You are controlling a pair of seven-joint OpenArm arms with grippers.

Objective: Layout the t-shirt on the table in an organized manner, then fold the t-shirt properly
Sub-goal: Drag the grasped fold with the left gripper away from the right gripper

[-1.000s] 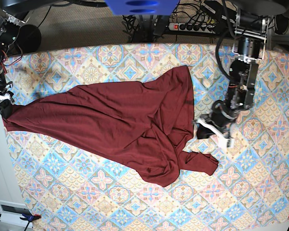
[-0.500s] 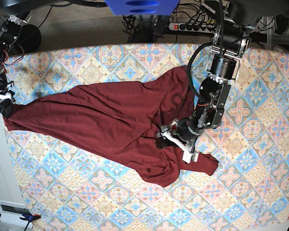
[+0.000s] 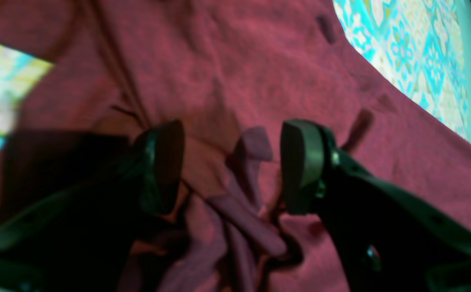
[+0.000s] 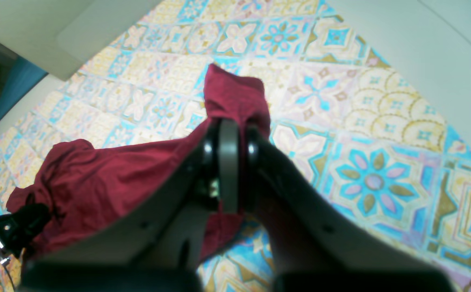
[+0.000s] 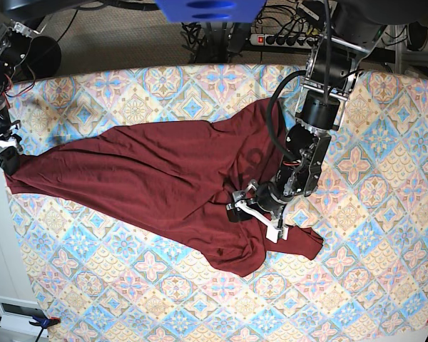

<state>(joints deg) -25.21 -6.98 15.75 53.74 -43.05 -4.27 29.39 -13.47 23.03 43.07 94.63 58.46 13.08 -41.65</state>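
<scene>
Two claws work the shirt (image 5: 157,178), which lies rumpled across the patterned worktop (image 5: 385,235). The left claw (image 3: 231,166) hangs half open over a bunched ridge of cloth near the shirt's middle, jaws astride it. The right claw (image 4: 229,162) is clamped tight on a shirt end at the worktop's edge.

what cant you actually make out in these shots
- Base view: the t-shirt lies bunched, so its sleeves and collar are lost in folds.
- Left wrist view: blur; whether the left gripper touches cloth is unclear.
- Right wrist view: the right gripper hides the pinched fabric edge.
</scene>
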